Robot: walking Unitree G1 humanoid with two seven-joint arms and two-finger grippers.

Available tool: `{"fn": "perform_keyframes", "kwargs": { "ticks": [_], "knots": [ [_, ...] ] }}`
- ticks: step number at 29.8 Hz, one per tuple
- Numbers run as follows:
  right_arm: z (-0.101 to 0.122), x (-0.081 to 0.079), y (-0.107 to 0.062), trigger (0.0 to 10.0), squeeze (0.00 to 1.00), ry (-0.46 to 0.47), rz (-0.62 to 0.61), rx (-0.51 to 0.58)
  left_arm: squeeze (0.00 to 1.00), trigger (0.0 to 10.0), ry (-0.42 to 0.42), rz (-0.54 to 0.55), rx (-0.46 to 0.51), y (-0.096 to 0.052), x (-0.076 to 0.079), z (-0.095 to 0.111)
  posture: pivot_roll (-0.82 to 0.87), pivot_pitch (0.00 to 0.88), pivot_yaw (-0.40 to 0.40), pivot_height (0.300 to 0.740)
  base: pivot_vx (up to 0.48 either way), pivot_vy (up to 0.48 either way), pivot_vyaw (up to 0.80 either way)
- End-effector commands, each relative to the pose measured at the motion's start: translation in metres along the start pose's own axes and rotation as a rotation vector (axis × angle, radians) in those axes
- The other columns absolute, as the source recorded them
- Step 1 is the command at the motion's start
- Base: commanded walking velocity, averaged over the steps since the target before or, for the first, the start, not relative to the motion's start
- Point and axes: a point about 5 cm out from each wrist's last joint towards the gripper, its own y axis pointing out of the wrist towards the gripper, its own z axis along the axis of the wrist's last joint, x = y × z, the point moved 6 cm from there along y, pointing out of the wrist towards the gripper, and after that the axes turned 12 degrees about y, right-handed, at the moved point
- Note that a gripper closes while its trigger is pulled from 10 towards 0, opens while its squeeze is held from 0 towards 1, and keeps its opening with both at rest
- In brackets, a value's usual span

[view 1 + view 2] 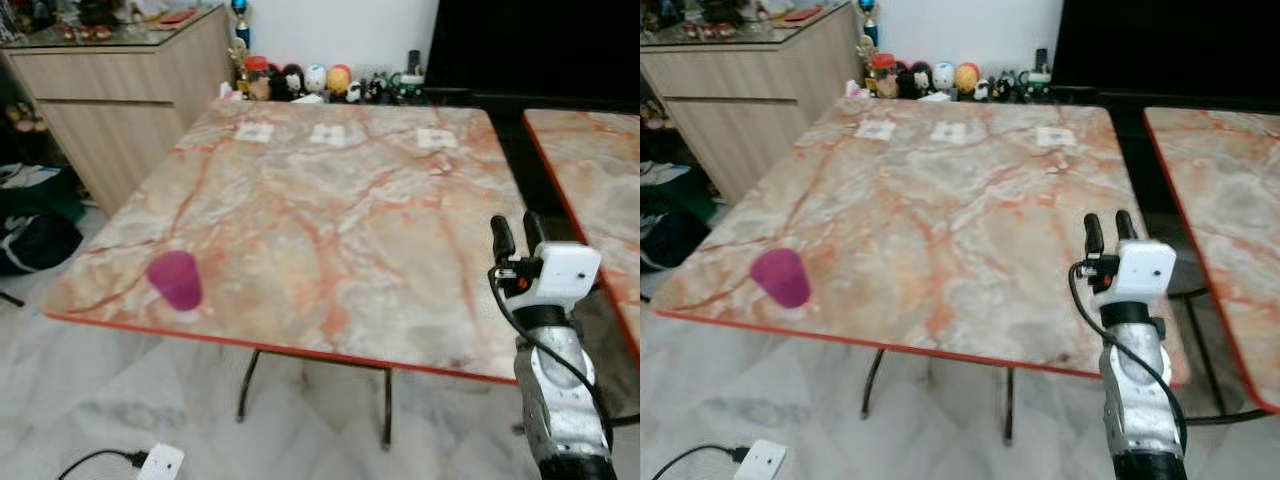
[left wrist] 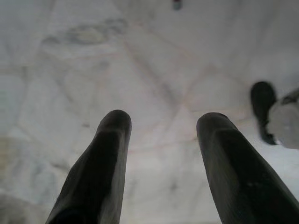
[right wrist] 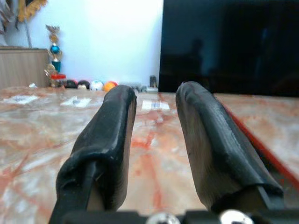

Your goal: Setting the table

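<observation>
A magenta cup stands upright near the front left corner of the marble table. My right gripper is raised over the table's front right edge, far to the right of the cup; its two black fingers stand apart with nothing between them. In the left wrist view my left gripper points down at the pale floor, its fingers open and empty.
Three white cards lie along the table's far side. Small figurines and balls line the wall behind. A wooden sideboard stands far left. A second marble table is on the right. A power strip lies on the floor.
</observation>
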Motion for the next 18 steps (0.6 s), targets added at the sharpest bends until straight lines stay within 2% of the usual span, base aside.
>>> {"fn": "perform_keyframes", "kwargs": {
  "ticks": [1,18],
  "knots": [
    [0.0050,-0.0009,0.0015,10.0,0.00,0.006,0.000,0.017,0.00,10.0,-0.011,0.006,-0.012,-0.0013,-0.0029,-0.0054,0.04,0.000,0.038,0.740,0.000,0.480,0.00],
    [0.0048,-0.0012,0.0027,10.0,0.00,0.005,-0.001,0.017,0.00,10.0,-0.014,0.008,-0.010,-0.0011,-0.0029,-0.0048,0.05,0.000,0.038,0.740,0.000,0.480,0.00]
  ]
}}
